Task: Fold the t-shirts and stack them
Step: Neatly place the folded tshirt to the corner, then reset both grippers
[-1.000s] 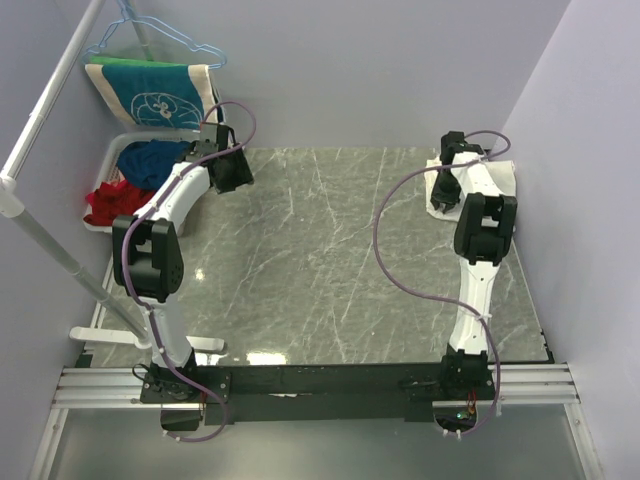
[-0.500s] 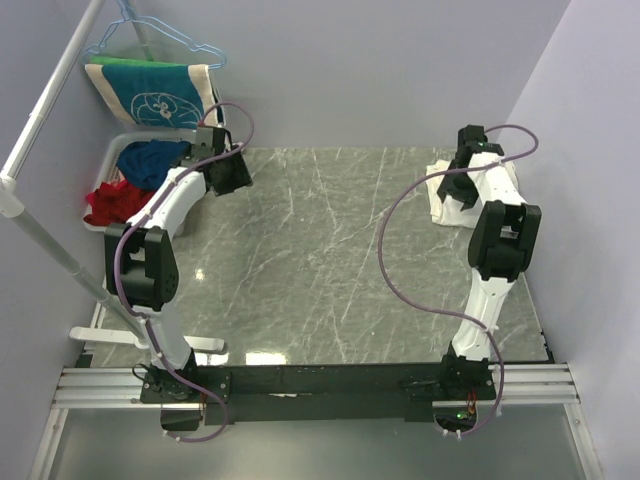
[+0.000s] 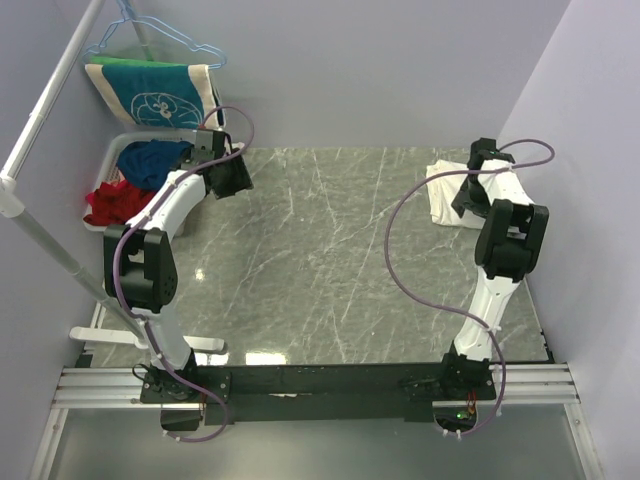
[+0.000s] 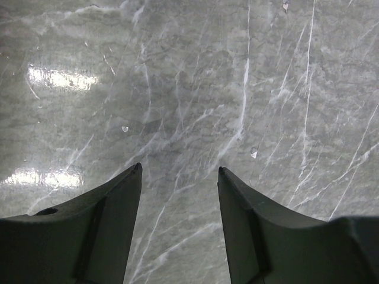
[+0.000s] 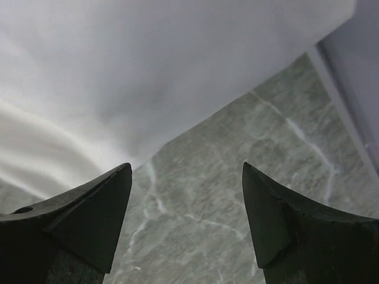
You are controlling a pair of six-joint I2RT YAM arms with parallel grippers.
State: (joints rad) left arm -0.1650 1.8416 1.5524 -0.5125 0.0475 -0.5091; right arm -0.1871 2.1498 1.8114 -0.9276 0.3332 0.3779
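A folded cream-white t-shirt (image 3: 443,195) lies at the table's far right, showing its plain side. In the right wrist view its cloth (image 5: 148,71) fills the upper part, just beyond the fingertips. My right gripper (image 3: 466,205) (image 5: 186,168) hangs at the shirt's right edge, open, with only marble between its jaws. My left gripper (image 3: 238,184) (image 4: 179,168) is at the far left over bare marble, open and holding nothing. More t-shirts, blue (image 3: 152,160) and red (image 3: 108,200), sit crumpled in a white basket (image 3: 116,150).
A teal and cream shirt (image 3: 150,95) hangs on a blue hanger (image 3: 130,30) above the basket. A white rail (image 3: 45,120) slants along the left. The right wall (image 3: 590,200) stands close beside the right arm. Purple cables loop over both arms.
My right gripper has opened and let go of the folded shirt, and swung right toward the wall. My left arm has hardly moved.
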